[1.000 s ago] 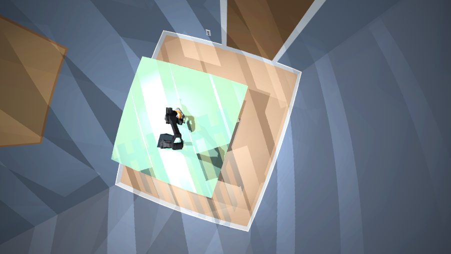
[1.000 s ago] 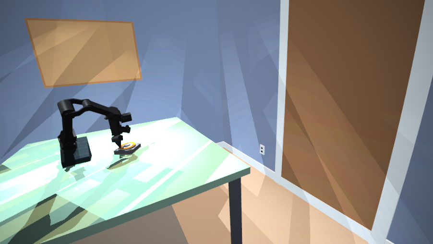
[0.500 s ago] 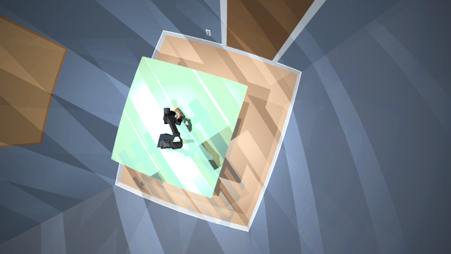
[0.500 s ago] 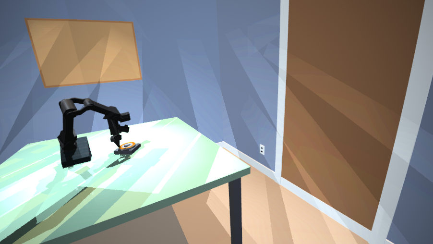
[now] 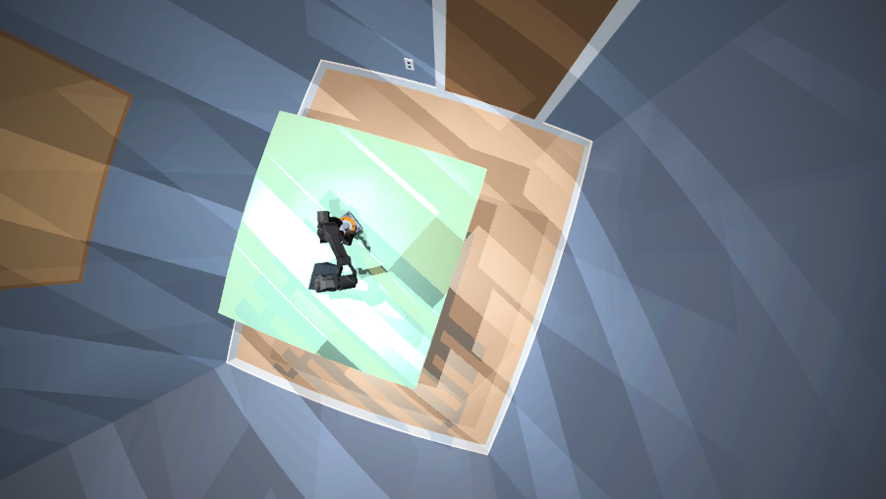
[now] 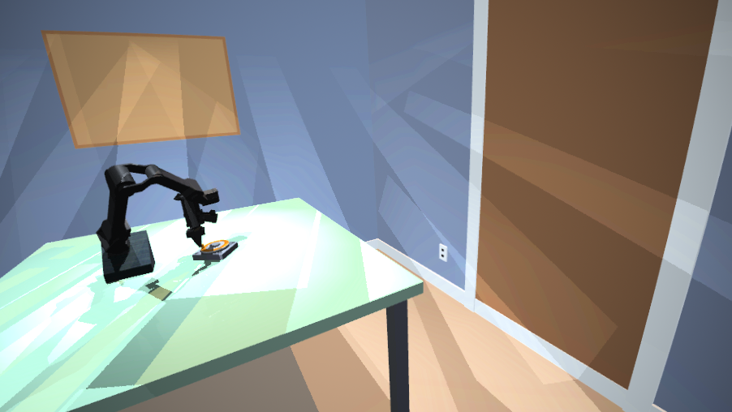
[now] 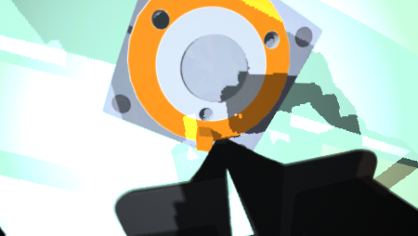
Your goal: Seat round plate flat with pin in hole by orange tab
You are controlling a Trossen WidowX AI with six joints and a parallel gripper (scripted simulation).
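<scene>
The round plate (image 5: 350, 219) (image 6: 225, 242) (image 7: 143, 79), an orange ring with a white middle, sits around the grey post (image 7: 214, 67) on the square grey base (image 6: 205, 257) (image 7: 297, 57). Its orange tab (image 7: 204, 142) points towards the gripper in the wrist view. The hole (image 7: 206, 113) beside the tab looks part dark and part pale; I cannot tell whether the pin is inside it. How flat the plate lies is unclear. My gripper (image 6: 201, 246) (image 7: 221, 145) is shut and empty, its tips at the plate's rim just right of the tab; contact cannot be told.
The base lies on the pale green table (image 5: 427, 180) (image 6: 327, 306), to the right of the arm's dark mount (image 5: 322, 275) (image 6: 127, 260) in the exterior view. Dark round marks show at the base's corners. Arm shadow crosses the plate's lower right in the wrist view.
</scene>
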